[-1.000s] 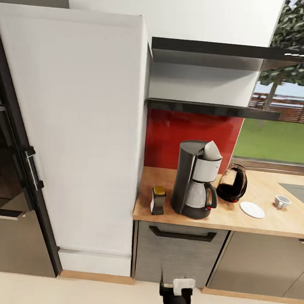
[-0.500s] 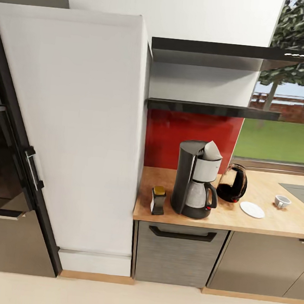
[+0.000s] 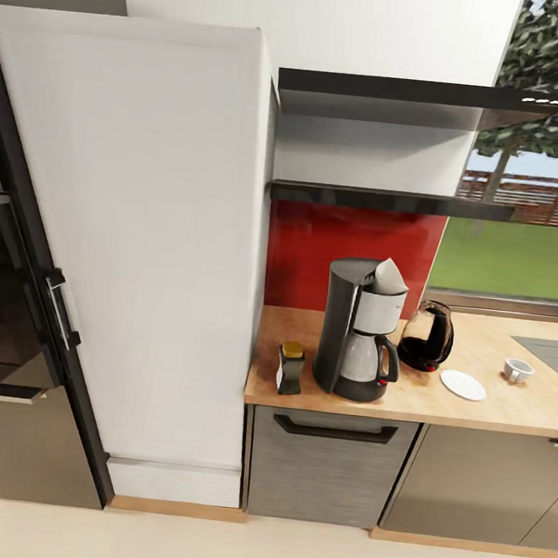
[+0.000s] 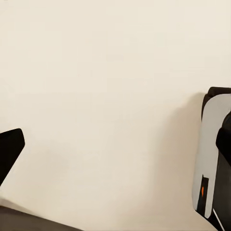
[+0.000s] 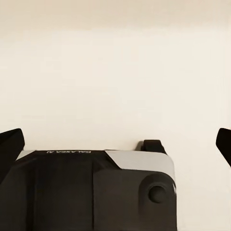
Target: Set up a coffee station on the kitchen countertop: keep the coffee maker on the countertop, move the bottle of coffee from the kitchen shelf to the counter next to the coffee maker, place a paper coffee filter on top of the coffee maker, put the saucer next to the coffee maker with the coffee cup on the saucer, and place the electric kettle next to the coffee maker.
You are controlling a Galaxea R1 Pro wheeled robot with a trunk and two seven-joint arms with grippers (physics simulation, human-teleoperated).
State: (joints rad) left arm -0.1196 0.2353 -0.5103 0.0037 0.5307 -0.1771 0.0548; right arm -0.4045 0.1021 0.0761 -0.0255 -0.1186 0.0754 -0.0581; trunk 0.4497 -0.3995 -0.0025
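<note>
The coffee maker is seen on the countertop with a paper coffee filter in its top, the bottle of coffee just beside it on one side and the electric kettle on the other. The saucer lies bare, with the coffee cup apart from it on the wood. In the wrist views, the right gripper is spread wide, both fingertips cut off at the frame edges over pale floor; for the left gripper, both dark fingertips are seen, so it is spread wide too.

On the wooden countertop I count: 1 coffee maker, w/ 1 paper filter on its top; 1 coffee bottle; 1 electric kettle; 1 saucer; 1 cup. Above there are 2 dark shelves. Below, 1 drawer handle.
</note>
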